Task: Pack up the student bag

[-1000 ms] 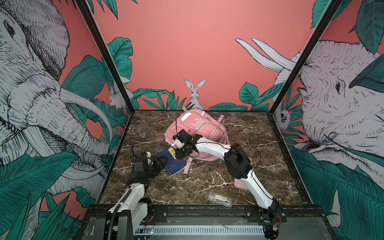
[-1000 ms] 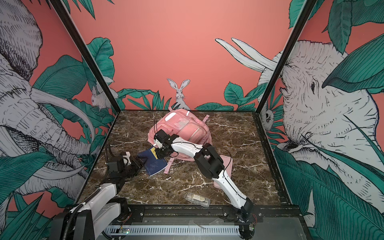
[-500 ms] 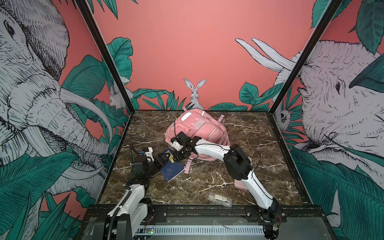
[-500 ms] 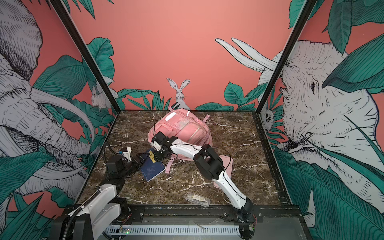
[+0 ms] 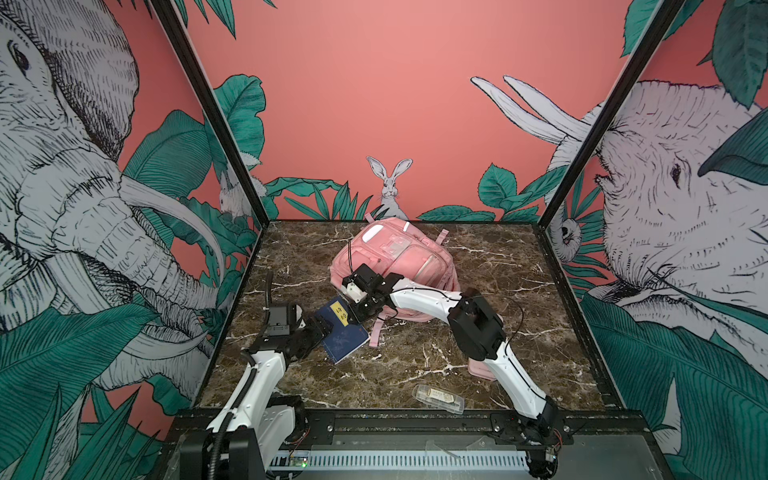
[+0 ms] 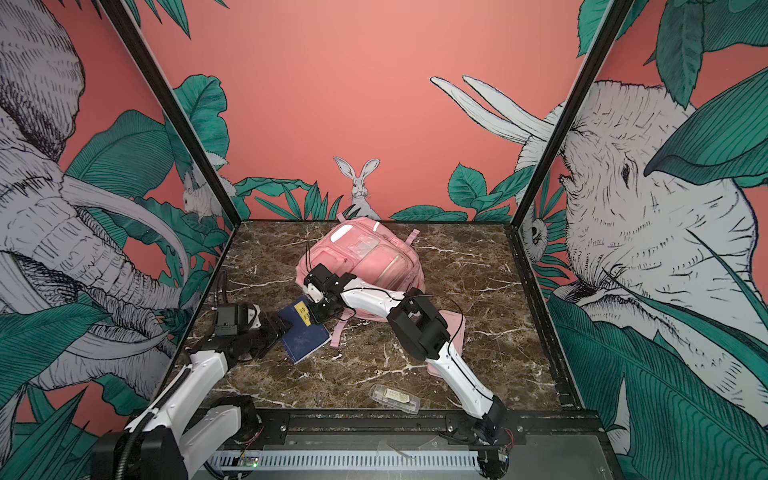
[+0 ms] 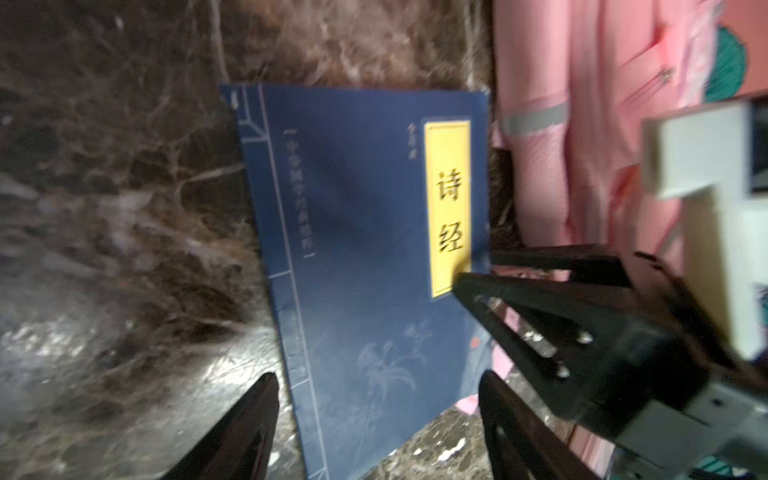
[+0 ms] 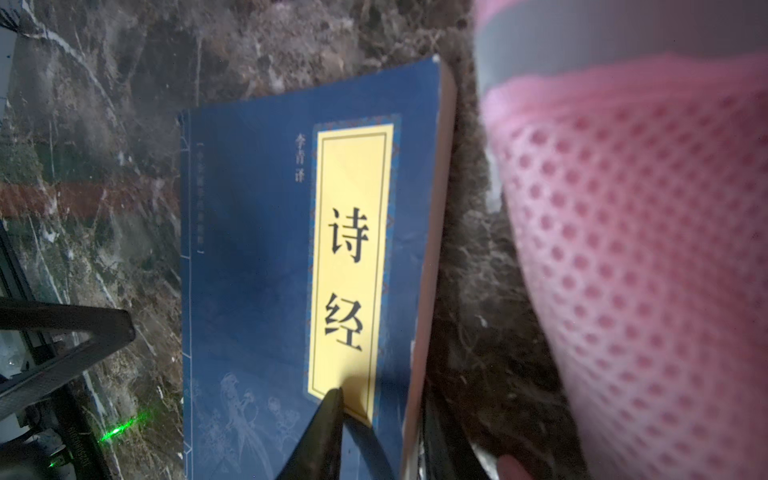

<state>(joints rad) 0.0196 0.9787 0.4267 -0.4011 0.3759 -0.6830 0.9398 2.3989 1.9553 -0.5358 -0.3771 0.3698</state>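
Note:
The pink student bag (image 5: pixel 399 257) (image 6: pixel 365 255) lies on the marble table toward the back. A blue book (image 5: pixel 344 337) (image 6: pixel 302 337) with a yellow label lies at its front left. My right gripper (image 5: pixel 356 312) (image 6: pixel 319 312) reaches across and is shut on the book's edge by the label; the right wrist view has one finger on the cover (image 8: pixel 249 249) and one under it, gripper (image 8: pixel 382 401). My left gripper (image 5: pixel 322 328) (image 6: pixel 283 326) is open, its fingers astride the book's near corner (image 7: pixel 353 228), gripper (image 7: pixel 376 386). Bag fabric fills one side of both wrist views (image 7: pixel 582 124) (image 8: pixel 644 249).
A clear plastic case (image 5: pixel 438 400) (image 6: pixel 395 398) lies near the front edge. A flat pink pencil case (image 5: pixel 482 370) (image 6: pixel 454 328) sits partly under the right arm. A pink bag strap (image 5: pixel 376 332) trails beside the book. Printed walls close in three sides.
My left gripper has stayed by the book's corner. The book has shifted slightly toward the front with the right gripper still on it.

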